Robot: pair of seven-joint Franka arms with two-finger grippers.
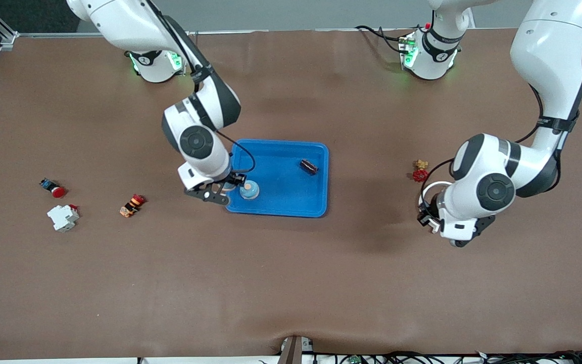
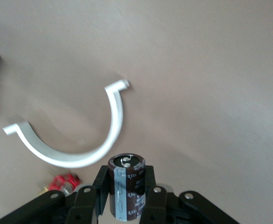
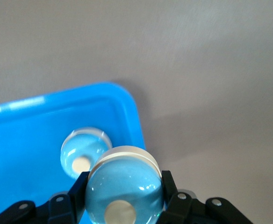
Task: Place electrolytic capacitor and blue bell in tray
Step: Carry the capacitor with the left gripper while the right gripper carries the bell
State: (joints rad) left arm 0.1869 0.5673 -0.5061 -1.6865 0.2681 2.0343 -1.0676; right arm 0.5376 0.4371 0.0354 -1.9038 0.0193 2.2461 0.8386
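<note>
The blue tray (image 1: 316, 151) lies mid-table. In it rest a dark electrolytic capacitor (image 1: 308, 166) and a blue bell (image 1: 249, 189), which also shows in the right wrist view (image 3: 82, 149). My right gripper (image 3: 123, 186) is shut on a second blue bell (image 3: 125, 184), over the tray's rim (image 3: 134, 116) at the corner toward the right arm's end (image 1: 223, 191). My left gripper (image 2: 125, 181) is shut on another brown capacitor (image 2: 127, 186) with a grey stripe, above bare table beside a white ring (image 2: 80, 156). In the front view the left gripper (image 1: 428, 215) is mostly hidden under its hand.
A brass valve with a red handle (image 1: 420, 171) and the white C-shaped ring (image 1: 435, 189) lie by the left hand. Toward the right arm's end sit a red push button (image 1: 53, 188), a white breaker (image 1: 62, 217) and an orange-red part (image 1: 132, 205).
</note>
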